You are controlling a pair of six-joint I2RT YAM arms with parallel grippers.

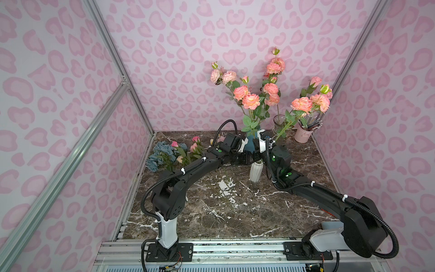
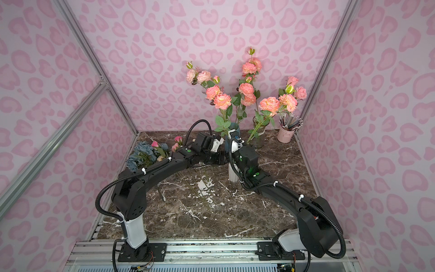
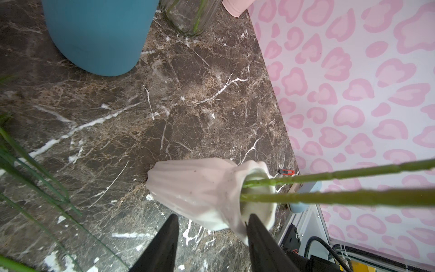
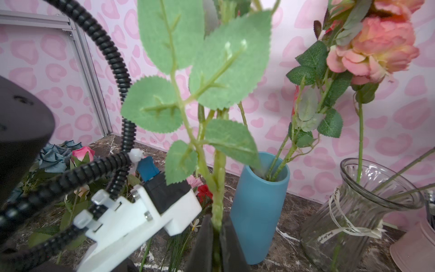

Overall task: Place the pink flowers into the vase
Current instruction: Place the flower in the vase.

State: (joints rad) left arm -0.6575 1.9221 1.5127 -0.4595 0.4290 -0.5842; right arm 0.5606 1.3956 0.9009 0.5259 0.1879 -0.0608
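At the left edge of the table (image 1: 223,212), a few pink roses (image 1: 174,144) lie loose beside the blue hydrangea bunch (image 1: 160,150). That part of the job looks not yet done.

Toward the middle, the left claw (image 3: 211,216) is half spread. Its fingers are beside the neck of the white ribbed vase (image 3: 200,188), which seems meant to steady it. Two green stems (image 3: 329,175) already reach down into the vase's mouth.

Just to the right, the right claw (image 4: 216,221) is pinched tight on those green stems a little above the vase. This flower is therefore partly in but not let go.

Which salmon-pink blooms (image 1: 250,101) top the held stems is hard to say. They crowd together with those rising from the blue vase (image 4: 256,212) just behind.

Further right, the glass vase (image 4: 364,212) also holds pink flowers. A pink pot (image 1: 303,135) of sticks stands in the far corner.

What seems left is to seat the held stems fully and release them. After that, the roses at the left need fetching.
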